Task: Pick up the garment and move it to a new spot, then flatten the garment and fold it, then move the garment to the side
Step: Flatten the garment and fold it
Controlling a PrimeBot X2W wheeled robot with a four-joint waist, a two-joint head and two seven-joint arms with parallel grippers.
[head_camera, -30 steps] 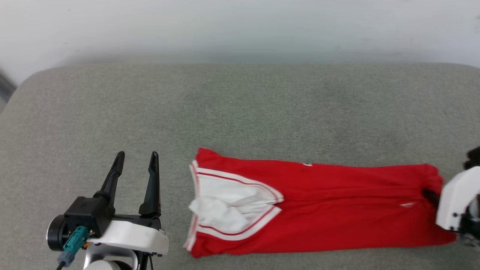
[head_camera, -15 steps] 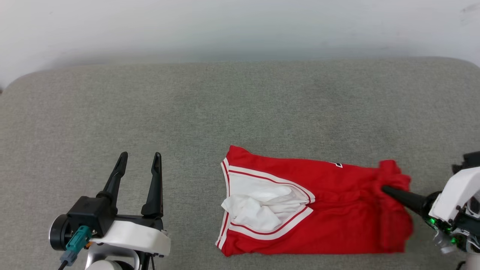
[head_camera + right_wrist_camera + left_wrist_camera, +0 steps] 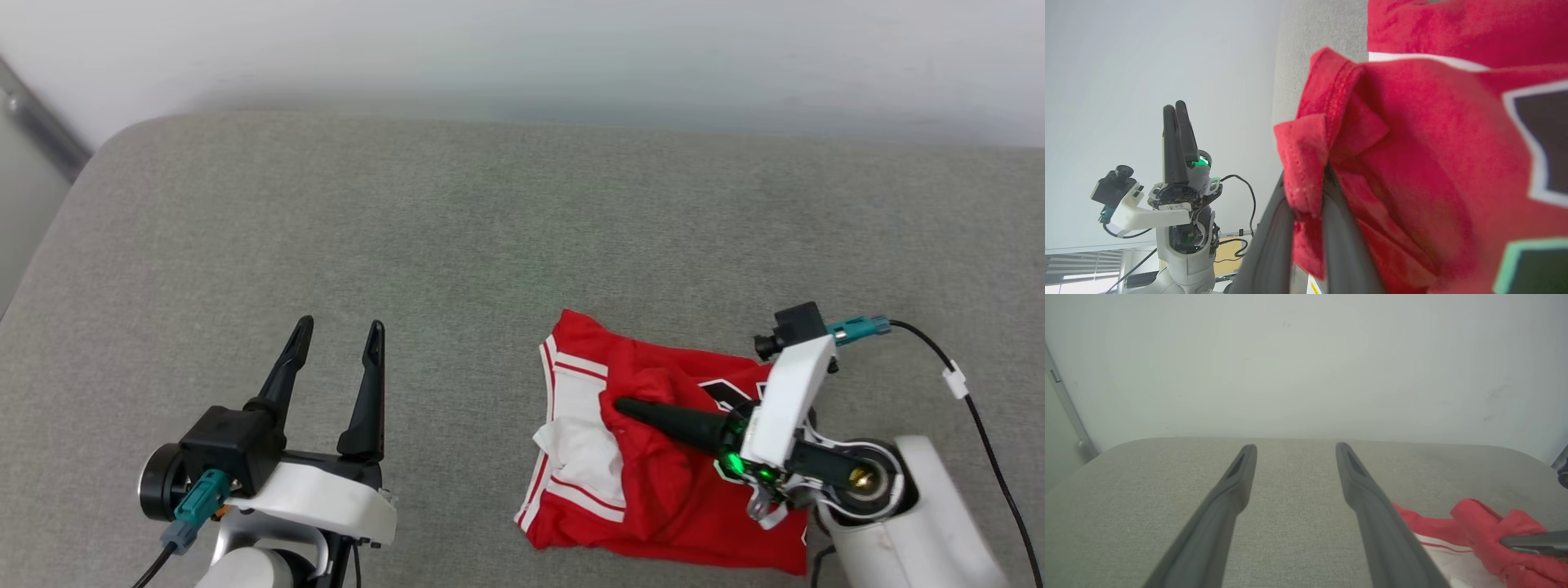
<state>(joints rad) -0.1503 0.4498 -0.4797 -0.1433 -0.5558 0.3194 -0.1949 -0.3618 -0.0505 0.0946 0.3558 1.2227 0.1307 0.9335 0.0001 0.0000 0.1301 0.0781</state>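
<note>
The red garment [image 3: 653, 490] lies on the grey cushion at the lower right of the head view, its white striped-trim sleeves [image 3: 575, 445] facing left. My right gripper [image 3: 624, 407] is shut on the garment's red hem, holding that end folded leftward over the body; part of the black print [image 3: 731, 392] shows beside the fingers. In the right wrist view the hem [image 3: 1306, 163] is pinched between both fingers. My left gripper [image 3: 339, 335] stands open at the lower left, apart from the garment [image 3: 1478, 535], nothing between its fingers [image 3: 1233, 486].
The grey cushion [image 3: 457, 245] spreads wide to the back and left. A pale wall [image 3: 522, 49] runs behind it. The cushion's rounded left corner [image 3: 106, 151] meets a grey strip on the wall. A black cable [image 3: 971, 416] trails from my right wrist.
My right gripper has carried the garment's right end up and leftward over its body, halving its length and exposing black print. The camera has shifted. The left gripper stays open.
</note>
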